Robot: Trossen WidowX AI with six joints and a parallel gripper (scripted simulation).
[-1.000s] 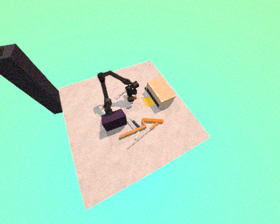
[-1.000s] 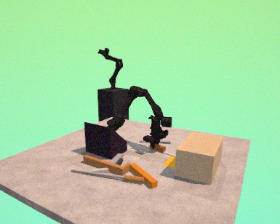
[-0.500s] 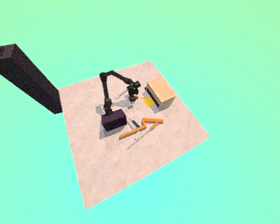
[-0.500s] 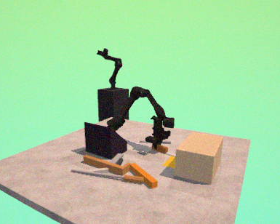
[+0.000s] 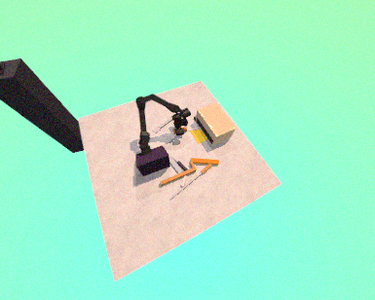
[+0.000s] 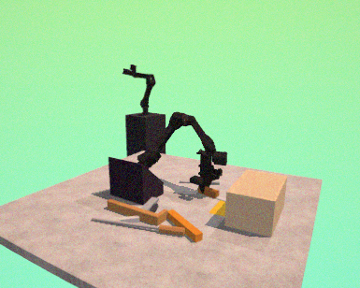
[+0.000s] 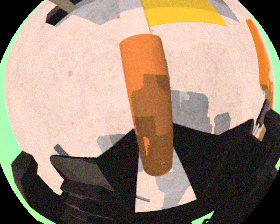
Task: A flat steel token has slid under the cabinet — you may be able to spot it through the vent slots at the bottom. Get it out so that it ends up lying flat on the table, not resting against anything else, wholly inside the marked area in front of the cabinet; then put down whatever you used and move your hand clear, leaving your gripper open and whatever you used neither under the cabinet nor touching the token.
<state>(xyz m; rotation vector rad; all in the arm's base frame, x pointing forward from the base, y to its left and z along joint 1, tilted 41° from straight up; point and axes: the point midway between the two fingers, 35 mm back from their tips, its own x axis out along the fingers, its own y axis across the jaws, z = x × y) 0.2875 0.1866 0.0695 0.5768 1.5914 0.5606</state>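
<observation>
My gripper (image 5: 180, 131) (image 6: 203, 188) (image 7: 152, 129) is shut on the orange handle (image 6: 212, 192) (image 7: 145, 60) of a tool, low over the table. A thin rod runs from the handle's far end towards the cabinet side; its tip cannot be made out. The tan cabinet (image 5: 216, 123) (image 6: 254, 201) stands beyond, with a dark slotted band low on its front. The yellow marked area (image 5: 199, 135) (image 6: 218, 208) (image 7: 183, 14) lies in front of it, ahead of the handle. The steel token cannot be made out in any view.
A bent orange bar (image 5: 177, 176) (image 6: 128, 208) and a thin rod with an orange handle (image 5: 206, 168) (image 6: 171, 230) lie beside the arm's base (image 5: 153, 161) (image 6: 128, 180). A grey thin piece (image 5: 163, 126) lies behind the gripper. A second arm stands on a dark pillar (image 6: 145, 133).
</observation>
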